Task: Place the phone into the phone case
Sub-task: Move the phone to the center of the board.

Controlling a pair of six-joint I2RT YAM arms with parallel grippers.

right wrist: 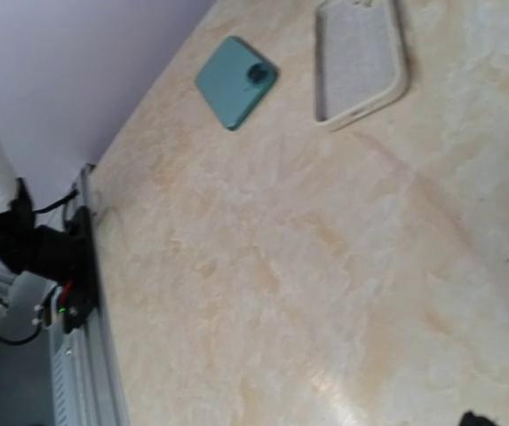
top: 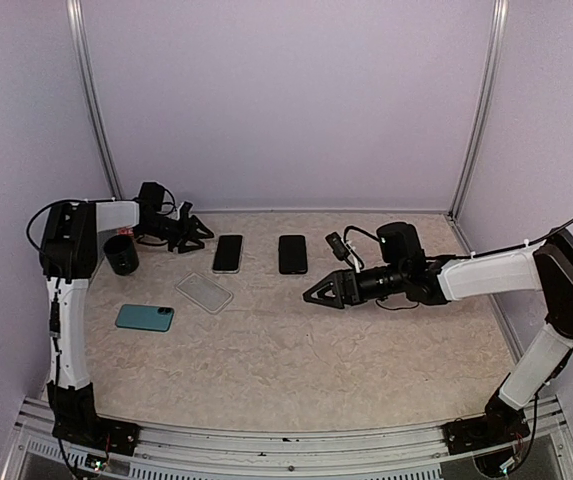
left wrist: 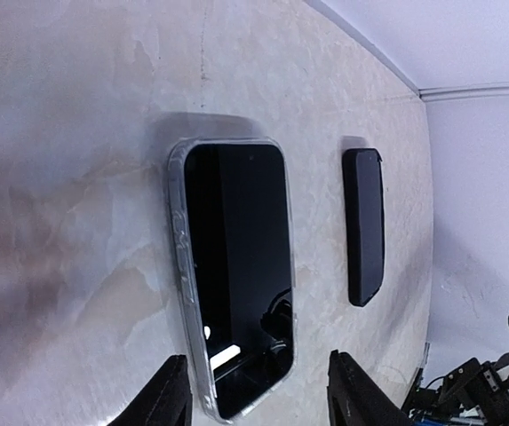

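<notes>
A black phone (left wrist: 241, 266) lies screen up inside a clear phone case (left wrist: 179, 266) at the back of the table, also seen in the top view as the phone (top: 228, 253). My left gripper (left wrist: 258, 377) is open. Its fingers (left wrist: 170, 395) are in the air just left of the phone, touching nothing. In the top view the left gripper (top: 198, 235) is just left of that phone. My right gripper (top: 316, 293) hangs open and empty over the table's middle. In the right wrist view almost nothing of its fingers shows.
A black phone-shaped slab (top: 292, 254) lies right of the cased phone. An empty clear case (top: 204, 292) and a teal phone (top: 145, 318) lie nearer the left front. A black cup (top: 120, 254) stands by the left arm. Walls close off the back and sides.
</notes>
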